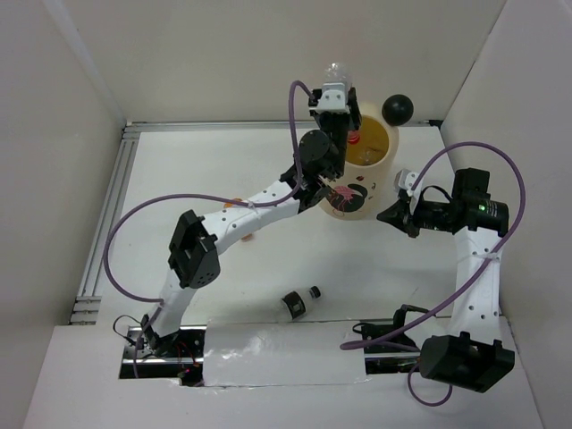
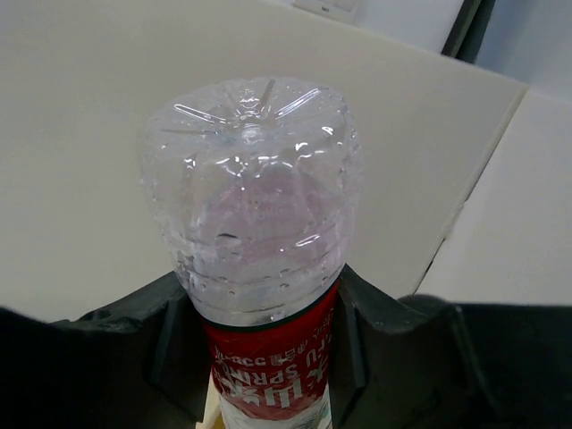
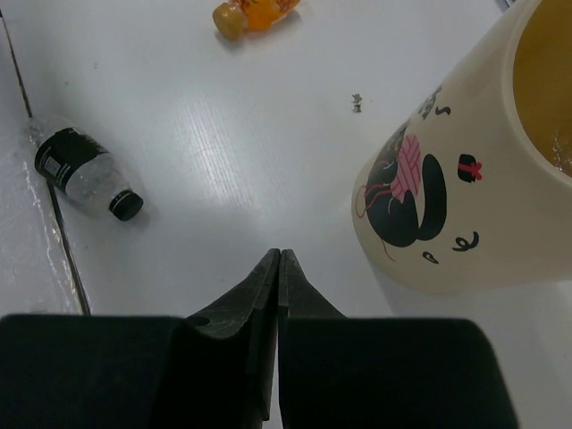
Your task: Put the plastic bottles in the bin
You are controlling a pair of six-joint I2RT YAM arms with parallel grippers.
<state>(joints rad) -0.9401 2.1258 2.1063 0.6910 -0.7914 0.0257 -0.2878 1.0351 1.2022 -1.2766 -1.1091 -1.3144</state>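
Observation:
My left gripper point(image 1: 335, 96) is shut on a clear bottle with a red label point(image 2: 259, 206), held base-up over the far side of the bin's opening; its base shows in the top view point(image 1: 338, 71). The cream bin point(image 1: 356, 204) has a yellow inside, and a bottle with a red cap point(image 1: 355, 138) lies in it. My right gripper point(image 3: 279, 255) is shut and empty, beside the bin's right wall point(image 3: 447, 192). A black-label bottle point(image 1: 299, 304) lies on the table near the front. A short orange bottle point(image 3: 255, 13) lies to the left of the bin.
One black ball ear point(image 1: 398, 109) sticks out at the bin's far right. White walls close the table at the back and on both sides. A metal rail point(image 1: 103, 223) runs along the left edge. The left arm reaches across in front of the bin.

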